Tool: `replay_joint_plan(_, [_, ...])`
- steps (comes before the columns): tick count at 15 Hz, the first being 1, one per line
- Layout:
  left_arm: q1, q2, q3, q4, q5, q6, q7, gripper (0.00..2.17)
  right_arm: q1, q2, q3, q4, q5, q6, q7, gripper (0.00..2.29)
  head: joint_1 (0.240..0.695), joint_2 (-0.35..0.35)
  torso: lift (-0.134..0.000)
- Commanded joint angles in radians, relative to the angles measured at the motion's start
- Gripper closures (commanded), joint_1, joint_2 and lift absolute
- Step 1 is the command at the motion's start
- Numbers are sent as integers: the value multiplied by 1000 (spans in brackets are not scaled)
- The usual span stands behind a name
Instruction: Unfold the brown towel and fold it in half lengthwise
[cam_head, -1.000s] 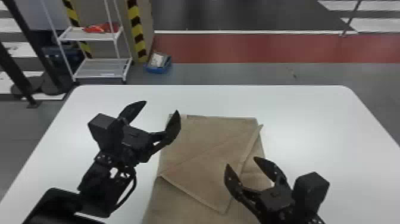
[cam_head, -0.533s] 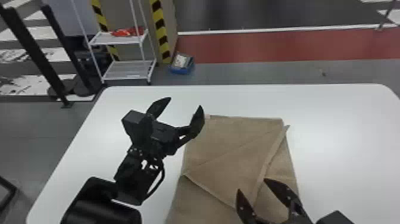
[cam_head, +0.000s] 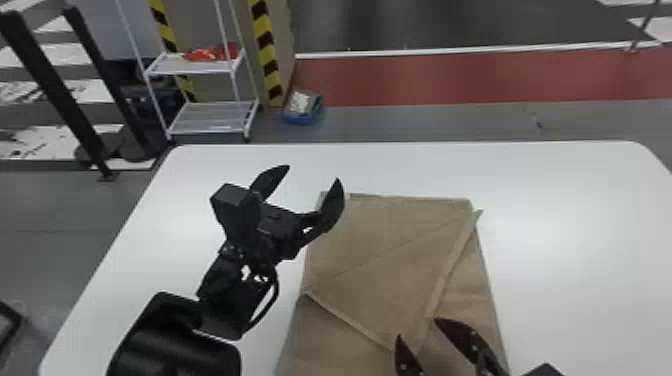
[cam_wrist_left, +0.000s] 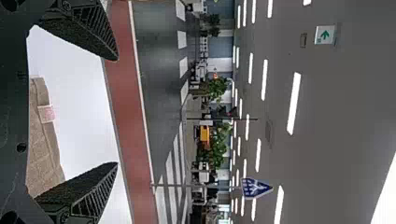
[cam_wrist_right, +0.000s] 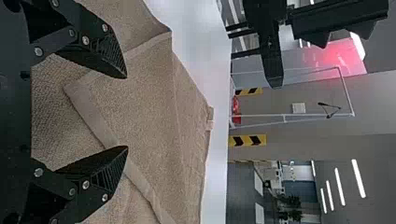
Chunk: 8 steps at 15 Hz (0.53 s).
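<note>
Towel (cam_wrist_left: 41, 151) tag (cam_wrist_left: 46, 114), left wrist view

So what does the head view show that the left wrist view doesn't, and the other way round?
Head view: the towel flap with its corner pointing toward the robot, the white rack and a blue box on the floor.

Left wrist view: ceiling lights, a green sign and a blue triangular sign.

Both: the brown towel, white table, red floor strip and left gripper, fingers open.
</note>
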<state>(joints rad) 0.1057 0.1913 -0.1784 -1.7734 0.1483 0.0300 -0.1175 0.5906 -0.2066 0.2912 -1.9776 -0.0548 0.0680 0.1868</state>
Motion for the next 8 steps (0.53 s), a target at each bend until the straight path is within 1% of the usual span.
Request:
replay_joint_plan(1, [-12,0,-18,15,2,0,1,87,0,-1,3,-3,4,30,13,407,695,108,-125])
replay_joint_plan(4, [-17,0,-18,18,0,0,-1,90,2,1,19,0,69,54,13,410,695,104,-125])
replay_joint_plan(5, [-20,0,-18,18,-1,0,-1,90,2,1,22,0,87,54,11,485,695,103,-125])
replay_joint_plan(6, [-21,0,-18,20,-3,3,-1,90,2,3,23,-1,98,60,11,529,695,107,-125])
replay_joint_plan(8, [-21,0,-18,26,-3,3,-1,90,-2,4,31,-1,119,63,11,529,695,110,-125])
